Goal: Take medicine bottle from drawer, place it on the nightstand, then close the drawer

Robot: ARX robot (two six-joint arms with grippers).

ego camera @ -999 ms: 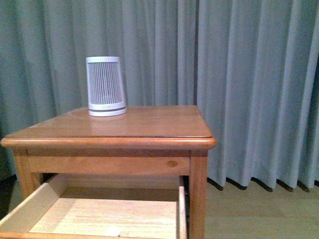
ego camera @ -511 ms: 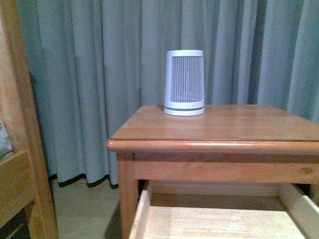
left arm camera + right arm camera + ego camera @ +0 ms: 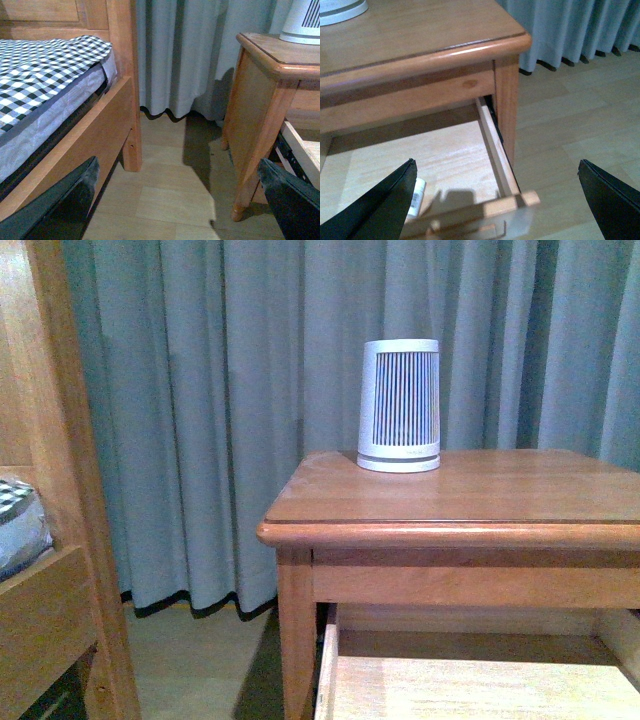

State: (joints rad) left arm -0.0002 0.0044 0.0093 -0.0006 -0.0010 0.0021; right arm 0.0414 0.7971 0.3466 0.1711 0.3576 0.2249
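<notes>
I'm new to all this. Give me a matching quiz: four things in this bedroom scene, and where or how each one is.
Things
1 medicine bottle
2 drawer
3 ribbed white device
4 checked bedding

Place or state
A on the bed
B pulled open
C lying in the drawer
D standing on the nightstand

Pairs: 1-C, 2-B, 3-D, 4-A

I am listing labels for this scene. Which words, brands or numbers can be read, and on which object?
No text is legible. The white ribbed tapered device on the reddish-brown wooden nightstand seems to carry a faint mark near its base, too small and blurred to read.
</notes>
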